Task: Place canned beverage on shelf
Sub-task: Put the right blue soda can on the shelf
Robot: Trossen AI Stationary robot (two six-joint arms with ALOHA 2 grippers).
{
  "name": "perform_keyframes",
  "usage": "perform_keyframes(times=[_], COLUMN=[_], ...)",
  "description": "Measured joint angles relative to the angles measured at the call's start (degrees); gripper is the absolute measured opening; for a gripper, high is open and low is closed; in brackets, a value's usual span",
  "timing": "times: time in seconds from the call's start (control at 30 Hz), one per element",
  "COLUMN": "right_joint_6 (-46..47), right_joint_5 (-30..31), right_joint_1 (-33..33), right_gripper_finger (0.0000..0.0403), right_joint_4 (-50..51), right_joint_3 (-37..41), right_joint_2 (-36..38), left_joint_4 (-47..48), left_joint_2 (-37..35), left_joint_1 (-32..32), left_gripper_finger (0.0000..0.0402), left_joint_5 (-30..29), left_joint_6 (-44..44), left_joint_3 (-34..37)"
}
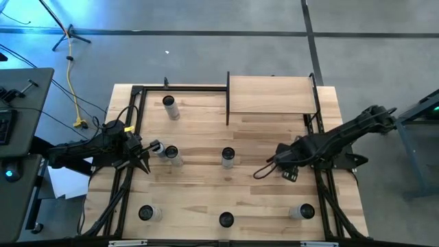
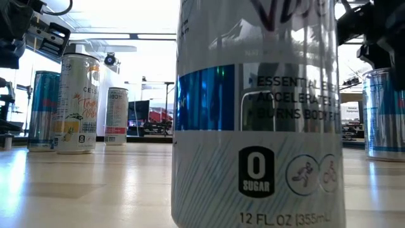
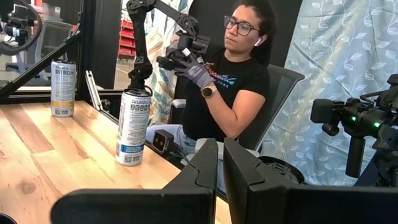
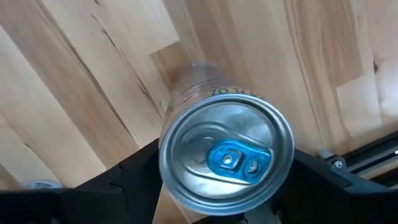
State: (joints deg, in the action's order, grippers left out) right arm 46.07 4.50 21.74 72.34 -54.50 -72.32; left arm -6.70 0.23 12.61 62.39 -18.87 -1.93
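Note:
A silver can with a blue tab (image 4: 227, 158) stands upright on the wooden tabletop near its right side. My right gripper (image 4: 227, 171) points down over the can, one finger on each side of its top. From above the gripper (image 1: 287, 165) hides the can; the right wrist view shows the can (image 3: 132, 127) under it. The shelf (image 1: 271, 95), a light-wood board on thin black posts, stands at the far edge, bare. My left gripper (image 1: 145, 163) waits shut at the table's left, level, holding nothing. My right gripper has the can between its two open fingers, on opposite sides of the upper wall just below the rim (image 4: 163, 163). The fingers come from above, pointing down. The can stands upright with its base on the tabletop (image 3: 127, 160).
Several other cans stand about the table: far left (image 1: 169, 106), middle (image 1: 228, 156), beside my left gripper (image 1: 171, 154), and along the near edge (image 1: 226, 219), (image 1: 302, 211). Black rails (image 1: 322, 185) run down both sides. A person (image 3: 227, 74) sits beyond the table.

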Motion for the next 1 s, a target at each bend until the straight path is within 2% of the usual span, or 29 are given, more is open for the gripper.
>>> perform_keyframes(times=[0.43,0.6,0.7,0.9,1.0], right_joint_6=[-1.23,-1.22,0.04,0.4,0.07], right_joint_5=[1.36,1.54,1.32,-0.29,-0.32], right_joint_1=[0.0,-0.06,-0.94,-3.9,-5.44], right_gripper_finger=[0.0261,0.0245,0.0229,0.0228,0.0228], right_joint_4=[-2.02,-3.57,-3.99,-3.82,-1.24], right_joint_3=[-0.61,-0.61,-0.62,-1.03,-3.83], right_joint_2=[0.42,0.42,0.42,0.41,0.33], left_joint_4=[0.0,-0.01,0.0,0.0,-0.02], left_joint_2=[0.0,0.02,0.02,0.02,0.02], left_joint_1=[-0.01,-0.01,0.01,-0.01,-0.01], left_gripper_finger=[0.0003,0.0003,0.0003,0.0003,0.0003], left_joint_5=[0.0,0.0,0.0,0.0,0.0], left_joint_6=[0.0,0.0,0.0,0.0,0.0], left_joint_3=[0.0,0.0,0.0,0.0,0.0])
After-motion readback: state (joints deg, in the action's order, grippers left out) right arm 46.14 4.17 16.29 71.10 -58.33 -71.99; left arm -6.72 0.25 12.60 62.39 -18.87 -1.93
